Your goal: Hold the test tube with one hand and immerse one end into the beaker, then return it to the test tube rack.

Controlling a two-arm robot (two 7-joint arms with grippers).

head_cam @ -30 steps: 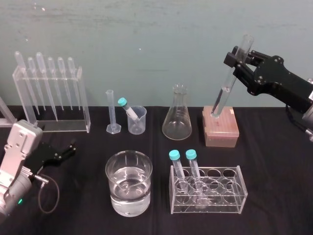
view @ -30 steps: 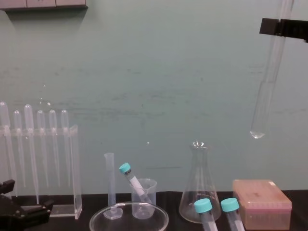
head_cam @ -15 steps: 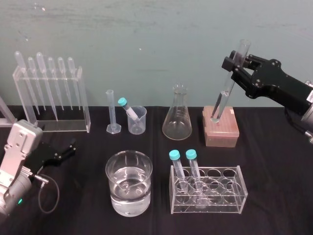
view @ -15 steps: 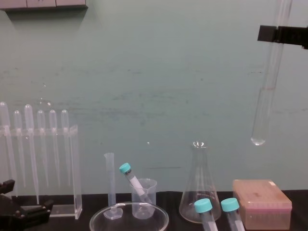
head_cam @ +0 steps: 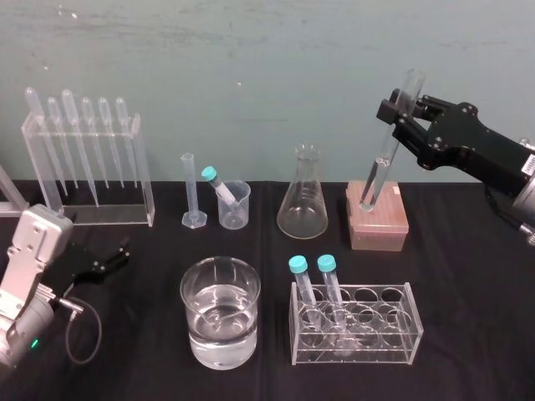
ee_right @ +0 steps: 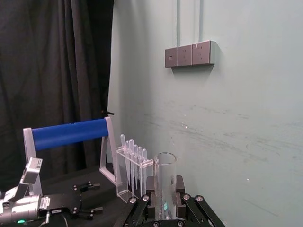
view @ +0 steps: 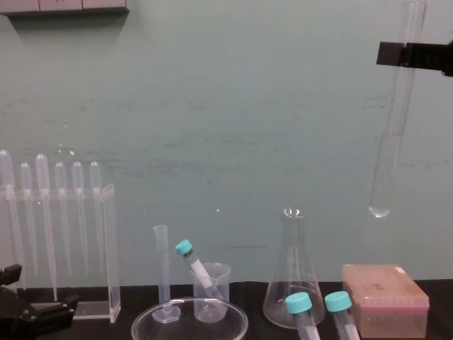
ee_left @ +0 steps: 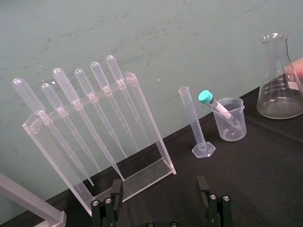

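Tube (head_cam: 384,159) hangs in my right claw (head_cam: 399,110), pinched near its upper part, open rim up and rounded end down. It leans a little, with the top farther to my right than the bottom. From the chest it (view: 393,142) is high in the air, its round end well above the pink box (view: 386,297) and not touching it. From the head its lower end lines up with the box (head_cam: 378,219). My right claw (view: 414,54) is narrow, its fingers (ee_right: 180,189) shut on the glass from both sides, and the wrist camera sees the tube (ee_right: 165,177) from the side, up to its plain rim.

Beaker (head_cam: 201,334) stands near the front of the black table (head_cam: 468,317), about half full of clear liquid, well apart from the tube and lower to my left. Its broad rim (view: 212,327) shows low down from the chest. Just to its right is the clear rack (head_cam: 393,347), with two teal-capped tubes (head_cam: 312,280) upright in its left holes. Behind the rack, beside the box, sits the flask (head_cam: 303,200). Farther left are a small cup (head_cam: 234,205) with a capped tube leaning in it and the pipette stand (head_cam: 84,167).

My left claw (head_cam: 117,255) lies low on the table at my left, in front of the pipette stand, with its fingers (ee_left: 116,191) spread wide and nothing between them.
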